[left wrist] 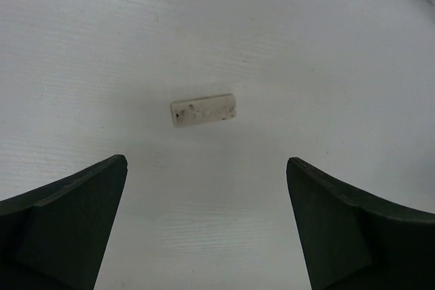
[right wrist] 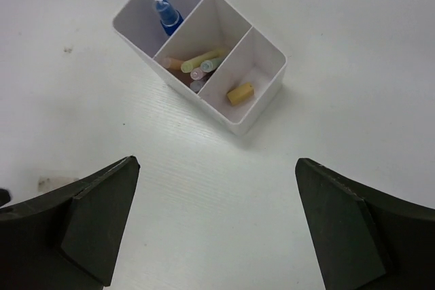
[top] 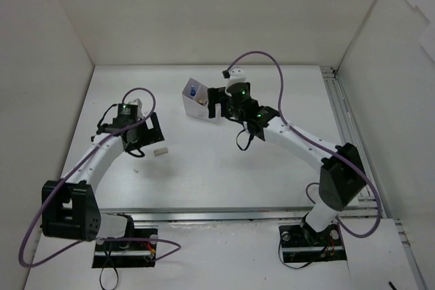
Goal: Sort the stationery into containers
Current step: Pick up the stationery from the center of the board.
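The container (right wrist: 258,115) is a white box with three compartments, also seen mid-table in the top view (top: 194,103). One end compartment holds a clear tube with a blue label (right wrist: 166,15). Several pen-like sticks (right wrist: 198,66) lie in the middle one, and a tan block (right wrist: 240,93) lies in the other end. My right gripper (right wrist: 217,161) is open and empty just short of the box, beside it in the top view (top: 216,104). A white eraser-like block (left wrist: 203,110) lies flat on the table (top: 160,151). My left gripper (left wrist: 206,161) hangs open just short of it (top: 146,139).
White walls (top: 61,52) enclose the table on the left, back and right. A metal rail (top: 340,110) runs along the right side and another along the front edge (top: 224,214). Purple cables (top: 279,73) loop above both arms.
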`<state>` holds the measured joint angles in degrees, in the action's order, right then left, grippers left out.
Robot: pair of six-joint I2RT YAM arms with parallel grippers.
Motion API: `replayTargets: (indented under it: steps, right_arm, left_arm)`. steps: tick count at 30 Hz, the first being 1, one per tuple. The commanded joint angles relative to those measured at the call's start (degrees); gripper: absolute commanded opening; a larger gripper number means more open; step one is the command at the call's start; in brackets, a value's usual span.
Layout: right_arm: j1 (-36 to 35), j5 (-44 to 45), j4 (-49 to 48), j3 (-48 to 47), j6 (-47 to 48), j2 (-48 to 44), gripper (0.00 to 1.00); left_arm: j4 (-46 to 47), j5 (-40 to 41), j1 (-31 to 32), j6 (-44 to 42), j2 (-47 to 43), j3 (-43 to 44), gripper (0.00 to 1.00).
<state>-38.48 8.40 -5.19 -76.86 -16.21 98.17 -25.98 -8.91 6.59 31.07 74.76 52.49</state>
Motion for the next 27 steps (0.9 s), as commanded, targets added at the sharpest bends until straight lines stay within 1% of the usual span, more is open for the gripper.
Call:
replayTargets:
  steps: [1, 2, 3, 5, 7, 10, 13, 15, 18, 22, 23, 27]
  right_arm:
    - [-0.46, 2.67, -6.84, 7.05, 1.18, -9.47, 0.98]
    - [-0.37, 2.41, -7.28, 8.9, 1.61, -12.27, 0.98]
    - [-0.28, 2.58, -7.29, 11.88, 2.05, -13.61, 0.98]
    - [0.07, 3.98, -5.45, 13.66, 2.32, -16.15, 0.98]
    - [0.51, 5.3, -3.26, 15.07, 2.23, -17.74, 0.98]
    - [0.95, 5.39, -2.81, 16.91, 2.23, -20.38, 0.98]
    - [1.3, 4.6, -1.67, 17.45, 2.23, -21.97, 0.98]
    - [1.3, 4.52, -1.05, 17.62, 2.41, -23.02, 0.98]
    - [1.39, 5.39, -0.44, 18.23, 2.15, -24.08, 0.98]
    - [1.91, 5.92, 0.09, 18.76, 1.35, -25.31, 0.98]
    - [2.0, 5.92, 0.09, 18.85, 1.27, -25.31, 0.98]
    - [2.0, 4.52, 0.44, 19.03, 1.0, -25.22, 0.98]
  left_arm:
    - [-0.38, -2.42, -0.35, -12.67, 4.5, 7.07, 0.99]
    - [-2.04, -6.61, -0.35, -15.31, 5.73, 7.97, 0.99]
    - [-1.8, -9.26, -0.35, -18.99, 7.92, 8.5, 0.99]
    - [-0.49, -12.09, 1.4, -21.04, 9.78, 9.74, 1.0]
    - [-0.3, -9.39, 2.02, -21.4, 12.33, 10.44, 1.0]
    - [0.13, -7.8, 2.02, -21.58, 15.41, 10.88, 1.0]
    - [-0.39, -8.32, 1.41, -21.67, 19.88, 12.63, 1.0]
    - [-1.88, -6.57, 1.41, -21.14, 23.04, 13.43, 1.0]
    - [-3.11, -6.03, 1.41, -20.61, 25.34, 14.22, 1.0]
    - [-2.24, -5.42, 3.16, -19.29, 24.56, 11.95, 1.0]
    - [-1.71, -4.11, 3.17, -19.03, 24.12, 11.59, 1.0]
    - [-2.15, -2.7, 6.06, -18.15, 24.55, 11.93, 1.0]
